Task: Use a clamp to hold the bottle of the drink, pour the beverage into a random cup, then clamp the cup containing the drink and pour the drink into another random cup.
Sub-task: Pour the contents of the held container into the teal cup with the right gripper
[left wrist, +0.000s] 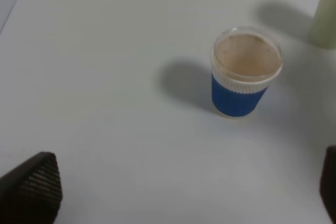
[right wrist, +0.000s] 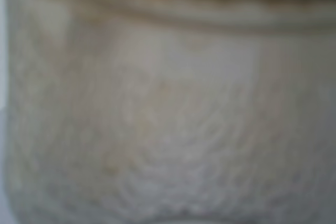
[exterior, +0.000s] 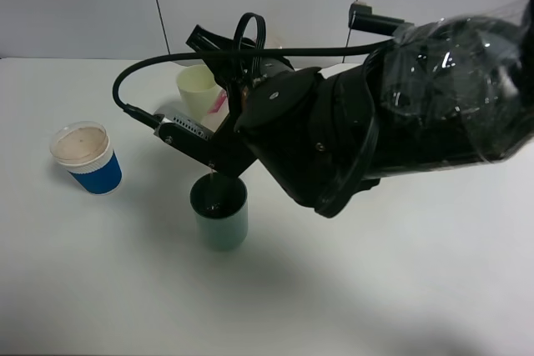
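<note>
The white desk (exterior: 375,289) is filling the overhead view, and the teal cup (exterior: 219,211) is standing upright near its middle, so let's place everything from there. The big black right arm (exterior: 417,97) is reaching in from the right side of the view and crossing the middle. The right hand (exterior: 219,153) is hanging tilted directly above the teal cup's mouth. Its fingers are squeezed tight, and the bottle (right wrist: 168,119) is sitting so close to that wrist camera that it is showing only as a pale blur with a tan band. That hand is gripping the bottle just over the teal cup. The left hand (left wrist: 181,195) is hovering off to the left of the teal cup with its fingers (left wrist: 31,187) spread wide and nothing between them.

The yellow-green cup (exterior: 197,89) is standing behind the teal cup, toward the wall, partly hidden by the arm. The blue paper cup (exterior: 89,157) is standing to the left of the teal cup, well apart from it, upright with a pale tan inside. The teal cup's inside is looking dark, and I cannot tell how much drink is in it.
</note>
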Controlling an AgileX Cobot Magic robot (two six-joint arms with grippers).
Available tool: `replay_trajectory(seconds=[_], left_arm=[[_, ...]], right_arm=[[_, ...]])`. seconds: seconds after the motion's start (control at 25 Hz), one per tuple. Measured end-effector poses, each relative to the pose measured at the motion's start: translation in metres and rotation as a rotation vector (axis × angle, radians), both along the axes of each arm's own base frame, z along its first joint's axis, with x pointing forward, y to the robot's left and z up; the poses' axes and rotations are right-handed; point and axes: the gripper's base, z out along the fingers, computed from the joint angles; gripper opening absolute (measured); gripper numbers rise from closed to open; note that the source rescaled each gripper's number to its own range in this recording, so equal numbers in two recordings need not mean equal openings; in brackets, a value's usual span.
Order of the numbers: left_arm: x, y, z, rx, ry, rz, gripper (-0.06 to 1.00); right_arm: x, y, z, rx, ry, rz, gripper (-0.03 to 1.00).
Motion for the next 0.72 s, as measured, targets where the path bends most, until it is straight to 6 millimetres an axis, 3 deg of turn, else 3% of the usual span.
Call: replay_trajectory(seconds=[0.72], left_arm=[[0.0000,0.0000,0.0000,0.000,0.000,0.000,1.00]], right_arm=[[-0.0054,0.0088,0.0055,-0.031,-0.075,0.087,0.00]])
